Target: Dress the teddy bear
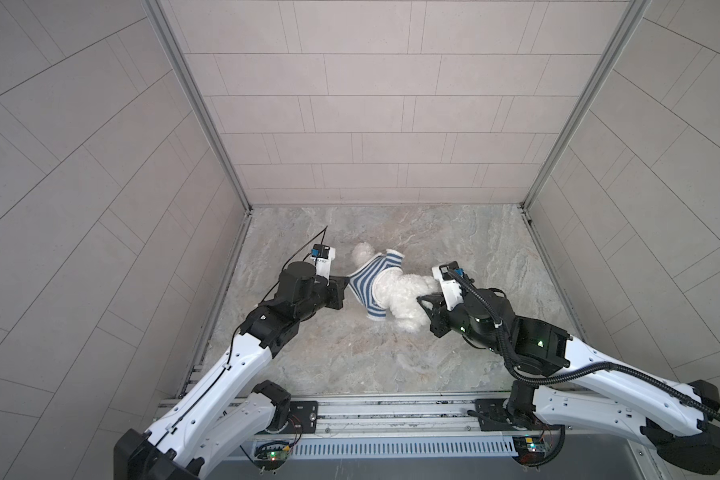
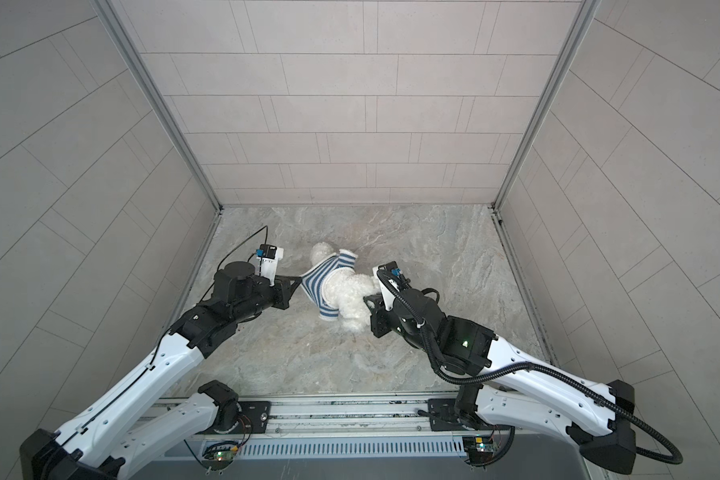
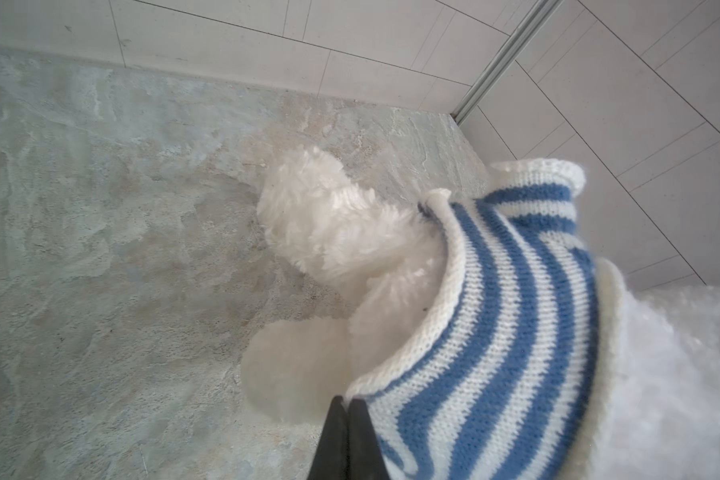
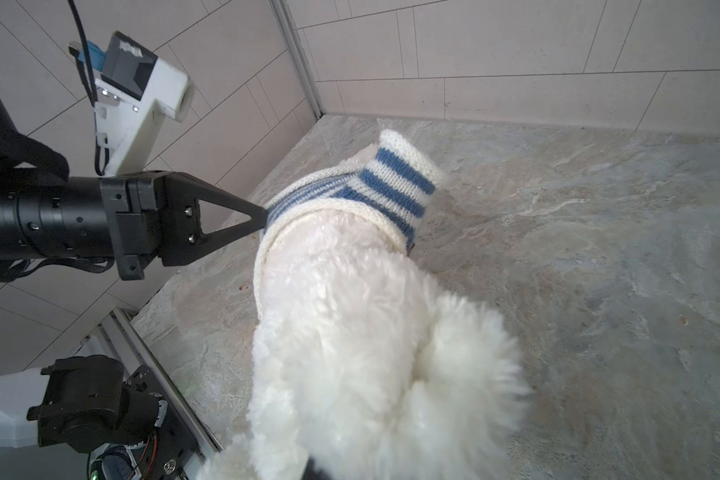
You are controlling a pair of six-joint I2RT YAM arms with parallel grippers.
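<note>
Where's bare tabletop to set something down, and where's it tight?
Free: the tabletop strip between teddy bear and back wall, and the wider patch between bear and front rail. Crowded: the middle, where the left end effector pinches the striped shirt and the right end effector holds the bear.

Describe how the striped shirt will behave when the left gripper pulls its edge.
Probably floppy and stretchy: the striped shirt is a loose knit, drawn to a point where the left gripper pinches it. Likely grippy, not slippery, dragging on the fur of the teddy bear.
</note>
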